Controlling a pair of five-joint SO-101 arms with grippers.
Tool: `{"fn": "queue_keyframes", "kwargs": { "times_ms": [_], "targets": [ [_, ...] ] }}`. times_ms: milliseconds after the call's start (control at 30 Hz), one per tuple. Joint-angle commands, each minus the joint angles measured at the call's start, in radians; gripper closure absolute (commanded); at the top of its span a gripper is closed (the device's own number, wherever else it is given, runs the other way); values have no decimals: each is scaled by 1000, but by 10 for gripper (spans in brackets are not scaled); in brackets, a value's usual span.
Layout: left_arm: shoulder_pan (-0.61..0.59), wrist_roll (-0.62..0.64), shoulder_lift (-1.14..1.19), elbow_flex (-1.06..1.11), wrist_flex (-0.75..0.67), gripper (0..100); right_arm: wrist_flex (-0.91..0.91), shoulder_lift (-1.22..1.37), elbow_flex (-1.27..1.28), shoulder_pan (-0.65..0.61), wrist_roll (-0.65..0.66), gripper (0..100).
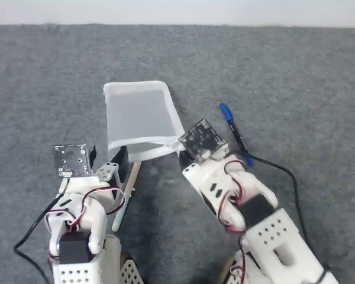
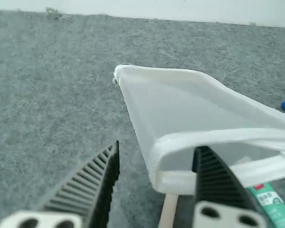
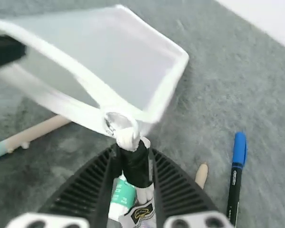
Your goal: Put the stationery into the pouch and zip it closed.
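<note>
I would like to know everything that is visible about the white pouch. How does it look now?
The pouch is rectangular, of thin, translucent white fabric with thicker white edging. Its far end lies flat on the grey carpet; its near, zippered mouth is raised and gapes open. The right end effector is shut on the zipper pull at one near corner. The open left end effector sits at the other near corner; contact there is unclear.

Grey short-pile felt-like mat [image 1: 307, 65] covers the tabletop, with an even fibrous texture. A plain white wall strip [image 1: 177, 10] runs along its far edge and meets it at a straight seam. Left wrist view: small pale fuzzy clump [image 2: 52, 12] at that seam, can't tell what it is.
</note>
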Motion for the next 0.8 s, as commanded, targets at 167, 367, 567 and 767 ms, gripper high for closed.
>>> {"fn": "queue_keyframes", "kwargs": {
  "times_ms": [167,367,567,767],
  "targets": [
    [-3,-11,-15,-50,-6,746,68,-351,32,-25,52,991],
    [-5,-17,-15,-13,-61,746,153,-518,35,-25,52,991],
    [-5,-18,-15,-8,-68,747,216,-608,35,-88,57,991],
    [-2,-57,-14,1,-83,821,240,-668,40,-104,57,991]
  ]
}}
